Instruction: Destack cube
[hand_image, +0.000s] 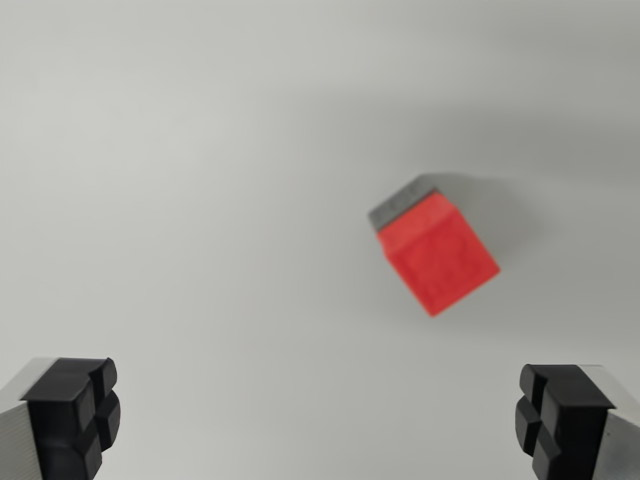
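Overhead: red cube stacked on grey cube, gripper spread wide

Seen from the wrist camera, a plain pale grey tabletop (200, 150) fills the frame. A slightly blurred, bright red plastic cube (440, 258) is seen right of centre, turned at an angle. It is set on a grey cube (403, 200), of which only a thin strip is shown along the red cube's upper-left edge. The gripper (320, 420) is held wide apart and empty, with black-padded fingertips (75, 410) seen in the two lower corners, well clear of the stack.
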